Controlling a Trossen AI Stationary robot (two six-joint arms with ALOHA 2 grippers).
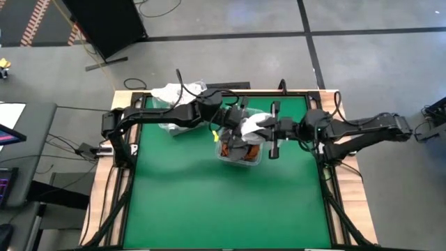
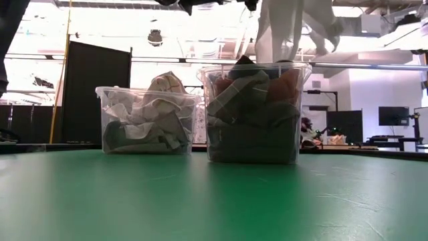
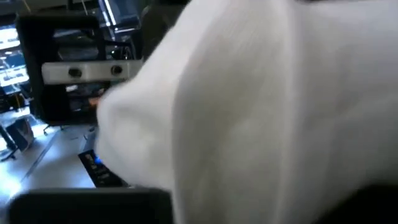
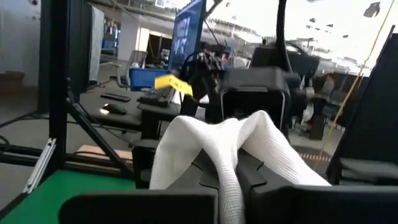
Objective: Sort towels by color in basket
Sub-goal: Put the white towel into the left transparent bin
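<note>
Jaws of both arms meet over the middle of the desk, where the high view shows a plain white towel bunched between the left gripper and the right gripper, above the nearer clear bin that holds dark and rust-orange cloths; a second bin with pale cloths sits farther back on the left. From this view I cannot tell how wide the left jaws stand. The low view shows the white towel hanging in folds right over the taller bin of grey and orange cloths, while the shorter bin to its left holds white and red-checked ones; if the cloth is let go here it probably drops in with the wrong colours. The left wrist view is almost filled by the white towel, so the left jaws are hidden and their grip is uncertain; a partial pinch could slip. The right wrist view shows the towel draped over and pinched in the right jaws, which are closed on it. With both arms on one cloth, pulling apart could stretch it, snag it, or tip the bin below.
</note>
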